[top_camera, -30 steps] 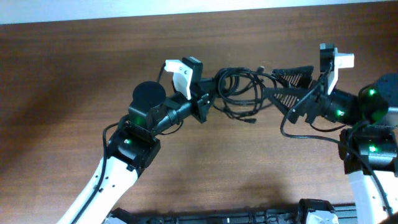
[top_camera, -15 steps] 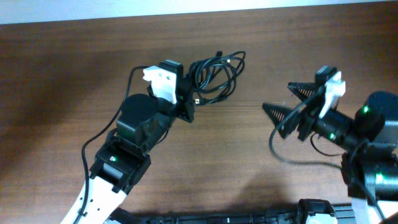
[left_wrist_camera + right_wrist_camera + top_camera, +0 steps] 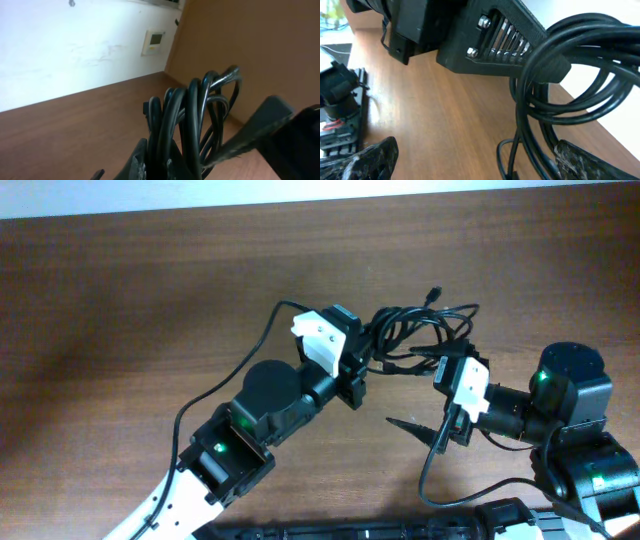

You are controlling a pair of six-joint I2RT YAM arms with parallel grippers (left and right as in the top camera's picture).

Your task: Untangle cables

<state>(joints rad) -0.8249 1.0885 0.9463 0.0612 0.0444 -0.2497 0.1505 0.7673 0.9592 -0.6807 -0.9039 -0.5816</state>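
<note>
The cables (image 3: 425, 330) are a bundle of thin black loops held well above the brown table (image 3: 120, 310), right of centre. My left gripper (image 3: 366, 355) is shut on the bundle's left side. In the left wrist view the cords (image 3: 192, 120) rise straight out of its closed jaws (image 3: 162, 167). My right gripper (image 3: 414, 392) is open just below and right of the bundle. In the right wrist view its fingers (image 3: 475, 162) are spread wide. The cable loops (image 3: 570, 85) hang over the right finger, beside the left gripper's body (image 3: 485, 35).
A black rack (image 3: 350, 530) runs along the table's front edge and also shows in the right wrist view (image 3: 340, 100). A white wall (image 3: 300, 190) lies beyond the far edge. Each arm's own thicker black wire (image 3: 230, 375) trails beside it.
My left gripper has carried the bundle to the right and nearer the front. My right gripper has swung left and in, so its open fingers are now at the bundle.
</note>
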